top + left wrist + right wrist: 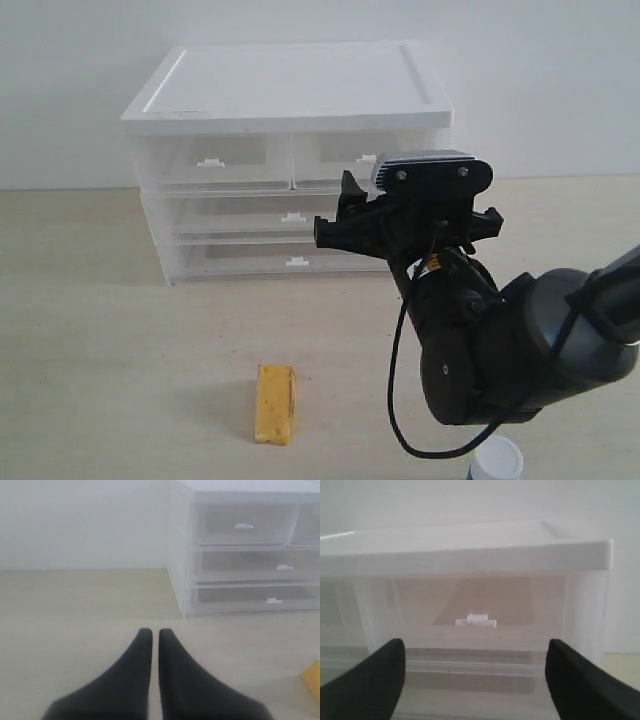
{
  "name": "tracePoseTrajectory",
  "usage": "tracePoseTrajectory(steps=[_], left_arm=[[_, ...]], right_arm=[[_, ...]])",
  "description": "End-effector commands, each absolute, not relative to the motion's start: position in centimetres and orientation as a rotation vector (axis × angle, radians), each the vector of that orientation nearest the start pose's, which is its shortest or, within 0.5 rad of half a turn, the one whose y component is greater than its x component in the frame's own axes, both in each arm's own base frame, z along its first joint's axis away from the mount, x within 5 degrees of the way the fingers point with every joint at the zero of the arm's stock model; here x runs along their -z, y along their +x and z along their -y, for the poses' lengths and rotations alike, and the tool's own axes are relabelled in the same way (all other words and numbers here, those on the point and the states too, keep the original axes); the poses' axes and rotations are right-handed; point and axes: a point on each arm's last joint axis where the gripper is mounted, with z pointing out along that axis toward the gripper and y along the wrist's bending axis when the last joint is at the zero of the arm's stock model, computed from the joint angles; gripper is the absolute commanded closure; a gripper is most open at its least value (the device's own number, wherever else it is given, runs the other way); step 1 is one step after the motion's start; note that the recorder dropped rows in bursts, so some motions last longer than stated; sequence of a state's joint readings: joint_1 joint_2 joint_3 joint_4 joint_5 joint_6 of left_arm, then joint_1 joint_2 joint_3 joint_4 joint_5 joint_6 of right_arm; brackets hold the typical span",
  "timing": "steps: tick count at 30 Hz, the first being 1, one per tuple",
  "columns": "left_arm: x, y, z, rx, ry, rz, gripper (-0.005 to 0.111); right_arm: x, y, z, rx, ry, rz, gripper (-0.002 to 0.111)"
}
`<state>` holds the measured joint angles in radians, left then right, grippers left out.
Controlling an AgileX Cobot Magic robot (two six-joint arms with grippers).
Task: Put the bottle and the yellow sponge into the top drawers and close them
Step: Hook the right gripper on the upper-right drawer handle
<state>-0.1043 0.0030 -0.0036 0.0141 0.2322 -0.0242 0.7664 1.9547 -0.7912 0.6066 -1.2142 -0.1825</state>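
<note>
Bottle comes nearest: only the small bottle's round white cap shows at the front edge of the exterior view. Its body is cut off by the frame, so I cannot tell how it stands. A little further back, the rough, rectangular yellow sponge lies flat on the pale wooden table, well apart from everything. In the left wrist view only one corner of it shows.

The left gripper hangs high over bare table, its black fingers almost together and holding nothing. It does not show in the exterior view.

Beyond the sponge, the right gripper is raised in front of the white-topped translucent plastic cabinet. Its fingers are spread wide and empty, framing the small white tab handle of the right top drawer.

Both that drawer and the left top drawer look closed, so the step in hand seems to be opening the right one. The next move likely calls for easing forward, pinching the thin tab squarely and pulling straight out, without dragging the light cabinet.

The gripper covers part of the right drawer's front in the exterior view. The cloudy plastic also makes the drawer interiors hard to read.
</note>
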Motion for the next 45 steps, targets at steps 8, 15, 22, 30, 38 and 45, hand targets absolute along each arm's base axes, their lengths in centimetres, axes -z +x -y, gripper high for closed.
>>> tracePoseTrajectory(steps=[8,15,22,30,38,45], left_arm=[[-19.2,5.5,0.5,0.083,0.070,-1.712,0.102],[-19.2,5.5,0.5,0.083,0.070,-1.712,0.102],[-19.2,5.5,0.5,0.083,0.070,-1.712,0.102],[-19.2,5.5,0.5,0.083,0.070,-1.712,0.102],[-19.2,5.5,0.5,0.083,0.070,-1.712,0.102],[-19.2,5.5,0.5,0.083,0.070,-1.712,0.102]], right_arm=[[-15.5,31.1,-22.9,-0.196,-0.069,-1.498,0.038],[-16.1,32.3,-22.1,-0.163,-0.008,-1.482,0.038],[-16.8,33.4,-21.7,-0.145,-0.004,-1.451,0.038],[-15.0,34.5,-22.9,-0.122,-0.072,-1.455,0.038],[-15.5,35.3,-22.9,-0.052,-0.105,-1.430,0.038],[-15.5,35.4,-22.6,-0.139,-0.005,-1.440,0.038]])
